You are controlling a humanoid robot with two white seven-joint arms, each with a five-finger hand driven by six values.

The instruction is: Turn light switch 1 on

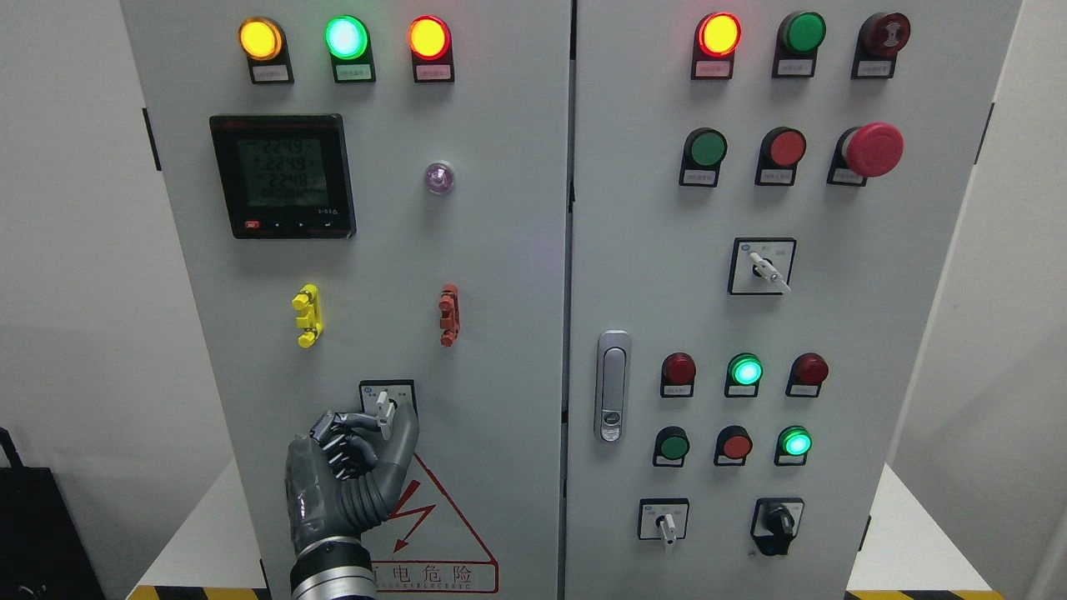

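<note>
A grey electrical cabinet (500, 275) with two doors fills the head view. Low on the left door is a small rotary selector switch (383, 406) with a white lever on a black-framed plate. My left hand (385, 421) reaches up from the bottom edge. Its fingers (346, 427) curl in from the left and its thumb (407, 429) stands on the right, closed around the lever. The lever points roughly upright. Three lamps at the top of the left door glow yellow (261, 39), green (346, 37) and orange-red (429, 37). The right arm is out of view.
A digital meter (283, 177), a yellow clip (307, 315) and a red clip (448, 314) sit above the switch. A warning sticker (433, 533) lies below it. The right door carries a latch handle (613, 386), push buttons, other selector switches (760, 267) and an emergency stop (871, 150).
</note>
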